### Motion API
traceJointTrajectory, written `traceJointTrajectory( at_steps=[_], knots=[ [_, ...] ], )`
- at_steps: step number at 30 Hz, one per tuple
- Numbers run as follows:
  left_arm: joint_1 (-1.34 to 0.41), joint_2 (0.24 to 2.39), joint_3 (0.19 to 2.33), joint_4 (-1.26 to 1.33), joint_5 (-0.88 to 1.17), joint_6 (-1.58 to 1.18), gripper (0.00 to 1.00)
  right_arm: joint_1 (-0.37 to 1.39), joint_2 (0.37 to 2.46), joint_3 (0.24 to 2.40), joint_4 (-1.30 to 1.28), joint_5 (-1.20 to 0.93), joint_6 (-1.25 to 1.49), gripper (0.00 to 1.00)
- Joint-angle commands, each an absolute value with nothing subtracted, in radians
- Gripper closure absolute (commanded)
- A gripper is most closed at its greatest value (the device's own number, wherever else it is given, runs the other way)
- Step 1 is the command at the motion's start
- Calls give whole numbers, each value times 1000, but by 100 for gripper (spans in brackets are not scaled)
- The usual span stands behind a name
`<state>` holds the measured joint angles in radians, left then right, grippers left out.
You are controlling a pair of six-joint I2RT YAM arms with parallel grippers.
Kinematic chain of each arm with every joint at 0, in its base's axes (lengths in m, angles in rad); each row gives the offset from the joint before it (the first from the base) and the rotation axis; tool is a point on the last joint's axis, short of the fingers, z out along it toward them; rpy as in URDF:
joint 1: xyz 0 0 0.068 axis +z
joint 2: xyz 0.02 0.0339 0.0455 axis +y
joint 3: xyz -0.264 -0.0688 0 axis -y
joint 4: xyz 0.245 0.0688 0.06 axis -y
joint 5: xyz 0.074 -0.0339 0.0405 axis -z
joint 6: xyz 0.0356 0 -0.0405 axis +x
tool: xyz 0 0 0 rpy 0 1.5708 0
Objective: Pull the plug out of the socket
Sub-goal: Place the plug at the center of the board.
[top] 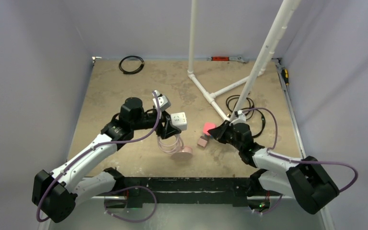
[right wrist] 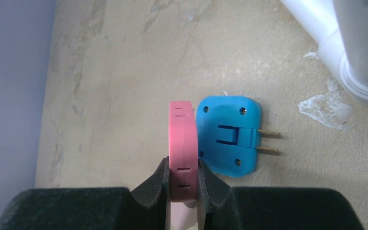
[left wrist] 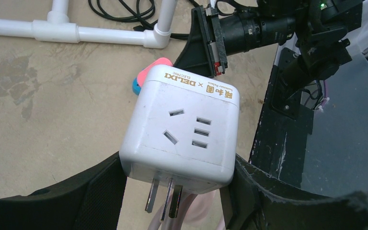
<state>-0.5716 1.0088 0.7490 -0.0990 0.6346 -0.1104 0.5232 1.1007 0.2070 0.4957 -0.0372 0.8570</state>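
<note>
My left gripper [top: 175,125] is shut on the socket [top: 178,120], a white cube held above the table. In the left wrist view the socket [left wrist: 182,129] sits between my black fingers [left wrist: 100,191], outlet holes facing the camera and metal prongs underneath. My right gripper [top: 215,132] is shut on the pink plug [top: 209,127], a gap away from the socket. In the right wrist view the plug [right wrist: 181,139] is edge-on between the pads [right wrist: 159,184]. A blue plate with two prongs [right wrist: 227,136] lies beyond it. The coiled pink cable [top: 168,143] hangs under the socket.
A round pink disc [top: 186,151] and a small pinkish block [top: 202,142] lie near the front. A white pipe frame [top: 206,91] stands at the back right with black cables [top: 239,103] by it. A black cable coil [top: 131,64] lies at the back left.
</note>
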Motion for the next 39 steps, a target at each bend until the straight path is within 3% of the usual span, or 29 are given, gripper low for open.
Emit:
traceJointTrajectory(
  at_steps=[1, 4, 11, 20, 36, 39],
  knots=[
    [-567, 996, 800, -28, 678, -110, 100, 518, 1157, 236, 553, -3, 886, 100],
    [-568, 994, 798, -28, 678, -109, 100, 513, 1195, 236, 566, -3, 895, 100],
    [-568, 991, 798, -28, 680, -110, 100, 511, 1218, 240, 559, 18, 902, 88],
    [-567, 992, 795, -17, 689, -116, 100, 511, 1118, 241, 467, 52, 868, 54],
    [-565, 1063, 799, -15, 550, -198, 100, 512, 877, 240, 309, 60, 774, 15],
    [-562, 1086, 797, -15, 505, -223, 100, 513, 827, 242, 323, 8, 727, 11]
  ],
)
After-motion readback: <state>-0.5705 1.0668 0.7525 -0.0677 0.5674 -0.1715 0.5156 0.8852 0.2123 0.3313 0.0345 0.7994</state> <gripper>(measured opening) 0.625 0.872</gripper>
